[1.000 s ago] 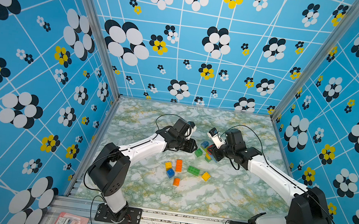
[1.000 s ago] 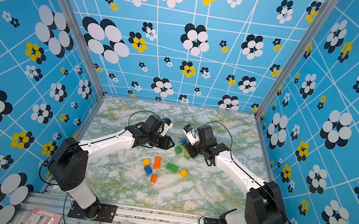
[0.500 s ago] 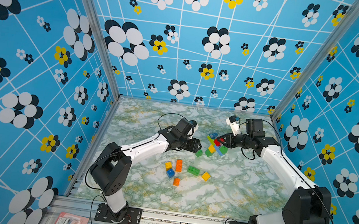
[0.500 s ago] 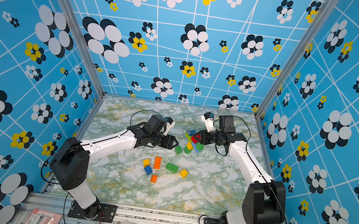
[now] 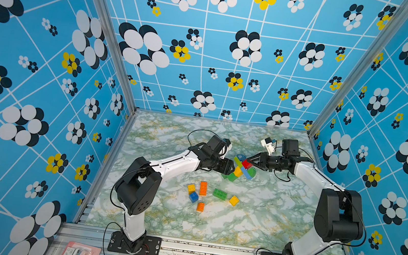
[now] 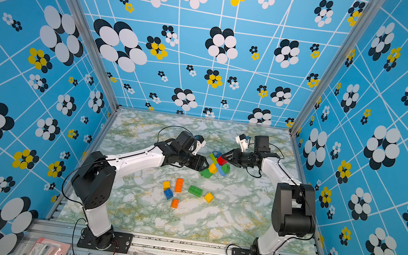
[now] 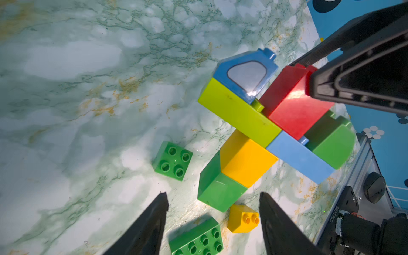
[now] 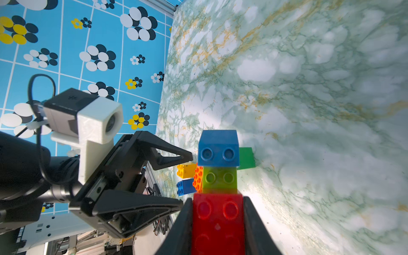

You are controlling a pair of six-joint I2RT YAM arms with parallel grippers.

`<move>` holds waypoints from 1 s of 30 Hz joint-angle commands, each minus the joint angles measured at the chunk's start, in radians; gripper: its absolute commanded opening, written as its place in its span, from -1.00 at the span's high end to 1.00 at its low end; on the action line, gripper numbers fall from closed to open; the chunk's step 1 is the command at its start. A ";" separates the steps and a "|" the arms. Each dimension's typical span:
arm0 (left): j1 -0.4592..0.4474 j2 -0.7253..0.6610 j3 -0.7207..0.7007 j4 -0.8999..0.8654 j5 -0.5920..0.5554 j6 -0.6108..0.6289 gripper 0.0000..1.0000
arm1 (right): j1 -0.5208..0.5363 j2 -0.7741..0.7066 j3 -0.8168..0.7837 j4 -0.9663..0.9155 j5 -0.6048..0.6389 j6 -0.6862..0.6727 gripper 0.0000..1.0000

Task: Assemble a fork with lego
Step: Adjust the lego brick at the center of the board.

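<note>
The right hand point(image 5: 249, 163) is clamped on the red brick point(image 7: 293, 106) at one end of a joined lego cross point(image 5: 241, 168) of lime, blue, yellow, green and red bricks, held above the bench point(image 5: 265, 222). The left hand point(image 5: 231, 167) has its jaws apart just beside the cross's green end, not touching it. A green square brick point(image 7: 172, 161) lies under the cross. Nearer the arm bases lie loose bricks point(image 5: 203, 188): two yellow, two orange, one blue and a green oblong point(image 5: 220, 194). The bench is green-veined marble, enclosed by blue flowered walls point(image 5: 46, 59).

Top pair hi front; wrists close, share lego point(image 7: 240, 112).
</note>
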 commanded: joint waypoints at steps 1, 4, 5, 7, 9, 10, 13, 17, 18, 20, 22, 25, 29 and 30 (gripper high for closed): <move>-0.006 0.024 0.051 -0.034 0.027 0.025 -0.39 | -0.029 0.022 -0.009 0.018 -0.063 0.020 0.70; -0.016 0.074 0.102 -0.063 0.036 0.043 -0.39 | -0.063 0.048 -0.012 -0.023 -0.065 -0.003 0.69; -0.024 0.090 0.125 -0.080 0.036 0.054 -0.39 | -0.073 0.058 -0.013 -0.035 -0.061 -0.008 0.68; -0.038 0.125 0.175 -0.109 0.029 0.072 -0.39 | -0.087 0.079 -0.015 -0.042 -0.062 -0.014 0.66; -0.050 0.160 0.224 -0.135 0.019 0.085 -0.39 | -0.097 0.097 -0.023 -0.021 -0.065 -0.004 0.63; -0.055 0.178 0.246 -0.147 0.017 0.089 -0.39 | -0.102 0.107 -0.026 -0.007 -0.069 0.002 0.60; -0.056 0.220 0.293 -0.158 0.024 0.089 -0.39 | -0.112 0.142 -0.018 0.023 -0.079 0.018 0.47; -0.059 0.261 0.339 -0.178 0.034 0.090 -0.39 | -0.120 0.209 0.017 0.032 -0.079 0.014 -0.06; -0.059 0.267 0.344 -0.182 0.034 0.091 -0.39 | -0.122 0.220 0.025 0.033 -0.075 0.011 -0.19; -0.060 0.286 0.360 -0.195 0.035 0.093 -0.39 | -0.123 0.239 0.044 0.033 -0.042 0.003 -0.43; -0.061 0.302 0.377 -0.210 0.035 0.096 -0.39 | -0.124 0.248 0.065 0.010 0.001 -0.014 -0.58; -0.064 0.303 0.382 -0.224 0.025 0.102 -0.39 | -0.124 0.220 0.070 -0.026 0.131 -0.039 -0.72; -0.079 0.244 0.343 -0.218 -0.023 0.108 -0.38 | -0.103 0.079 0.000 -0.044 0.362 -0.087 -0.74; -0.082 0.220 0.319 -0.205 -0.035 0.105 -0.38 | -0.087 0.040 -0.025 -0.042 0.412 -0.101 -0.74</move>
